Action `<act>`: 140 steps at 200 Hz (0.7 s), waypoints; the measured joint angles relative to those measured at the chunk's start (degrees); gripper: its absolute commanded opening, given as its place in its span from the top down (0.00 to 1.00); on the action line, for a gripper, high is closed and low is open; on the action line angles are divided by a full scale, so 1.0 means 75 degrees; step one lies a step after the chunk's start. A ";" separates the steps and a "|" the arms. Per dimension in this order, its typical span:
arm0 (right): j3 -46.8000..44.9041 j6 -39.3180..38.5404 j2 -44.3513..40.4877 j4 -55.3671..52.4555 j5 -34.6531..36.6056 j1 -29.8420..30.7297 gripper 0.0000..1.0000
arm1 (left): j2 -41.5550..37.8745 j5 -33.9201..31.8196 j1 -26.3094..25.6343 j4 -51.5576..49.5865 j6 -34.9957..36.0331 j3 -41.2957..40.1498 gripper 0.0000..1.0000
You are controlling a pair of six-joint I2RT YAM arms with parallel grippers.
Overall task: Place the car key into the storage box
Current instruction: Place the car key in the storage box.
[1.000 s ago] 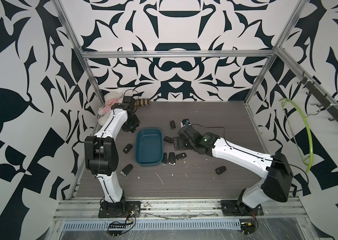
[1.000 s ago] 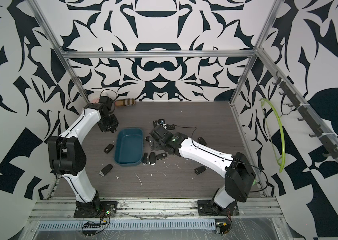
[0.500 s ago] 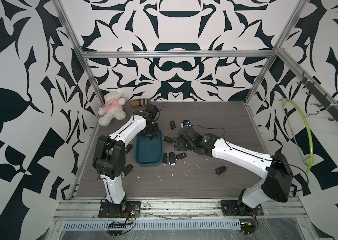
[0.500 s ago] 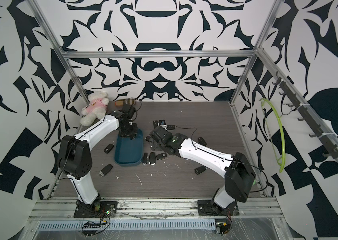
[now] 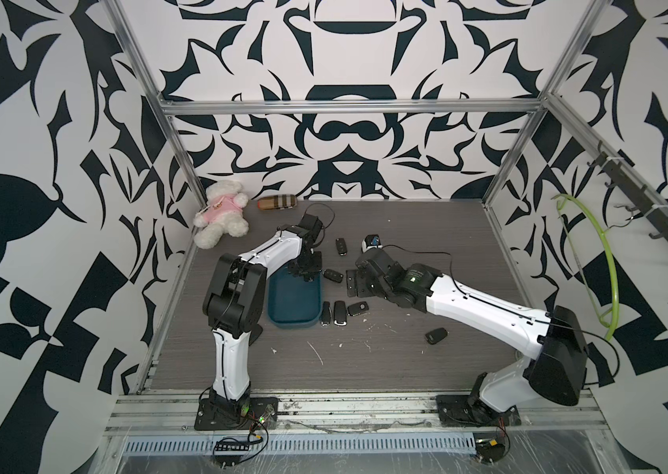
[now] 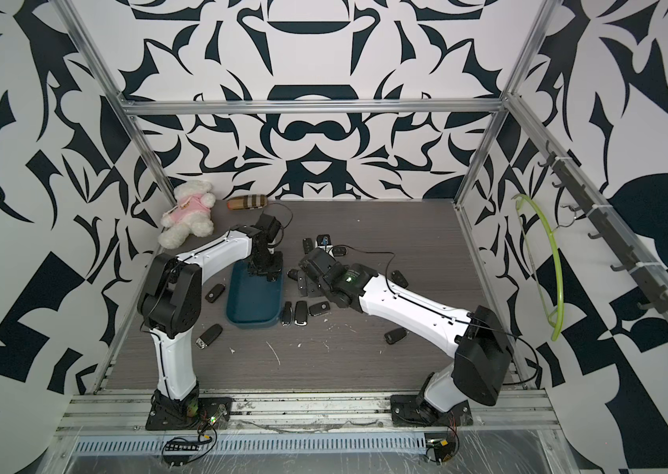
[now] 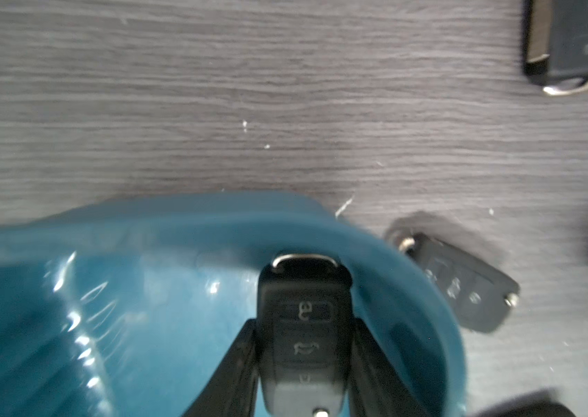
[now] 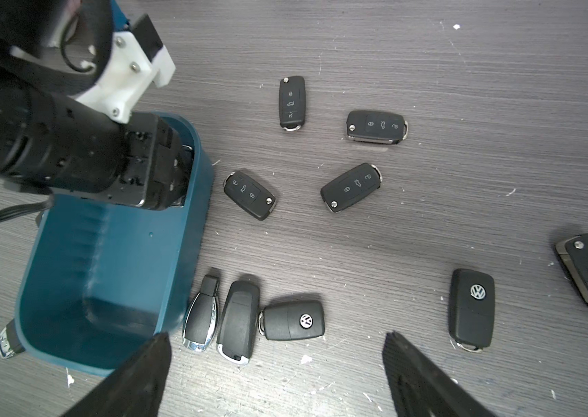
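1. Grey wood-grain tabletop [image 8: 465, 72] is carrying scattered key fobs [image 8: 249, 195] around the storage box [image 7: 140, 231].
2. Left gripper [image 7: 304, 326] is clamping the car key [image 7: 305, 289] by its sides, holding it inside the box, end wall just ahead, likely for release.
3. Right gripper [image 8: 276, 339] is hovering, jaws apart, key fobs beneath it, probably keeping clear.
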 measured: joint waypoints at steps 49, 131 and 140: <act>0.0000 0.0006 0.0000 -0.0032 0.0032 0.0000 0.05 | 0.0393 0.0058 0.0029 0.0114 -0.0061 0.0323 0.54; -0.0055 0.0029 0.0000 -0.0047 0.0047 0.0000 0.05 | 0.0254 0.0087 0.0067 0.0134 -0.0175 0.0210 0.36; -0.0055 0.0026 0.0000 -0.0041 0.0035 0.0003 0.05 | 0.0119 0.0087 0.0070 0.0131 -0.0195 0.0146 0.34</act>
